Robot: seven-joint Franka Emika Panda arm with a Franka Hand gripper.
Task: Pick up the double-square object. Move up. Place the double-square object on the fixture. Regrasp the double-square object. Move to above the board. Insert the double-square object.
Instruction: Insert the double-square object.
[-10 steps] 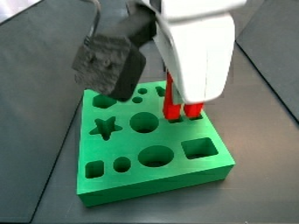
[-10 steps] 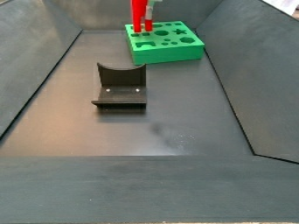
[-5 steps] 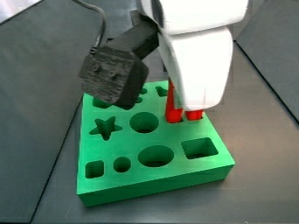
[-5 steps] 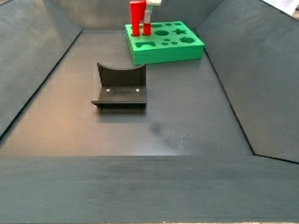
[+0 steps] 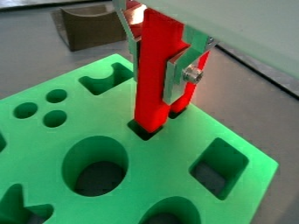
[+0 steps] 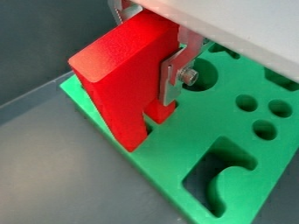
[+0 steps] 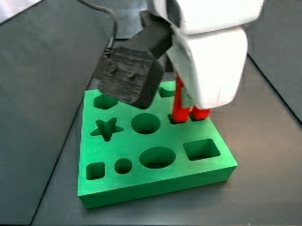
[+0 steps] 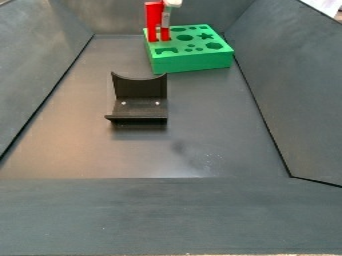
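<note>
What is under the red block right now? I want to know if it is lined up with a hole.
The double-square object, held upright in the gripper, has its lower end just above a cut-out of the board. The hole's bottom is covered.

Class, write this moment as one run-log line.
phase: insert | gripper: shut on red block, above board | block: upright, lower end just above a hole | fixture: empty

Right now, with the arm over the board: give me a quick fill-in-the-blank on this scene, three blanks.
1. The gripper is shut on the double-square object, whose colour is ____.
2. The object's lower end sits at a hole in the ____ board.
3. The fixture on the floor holds ____ piece.

Missing words: red; green; no
</note>
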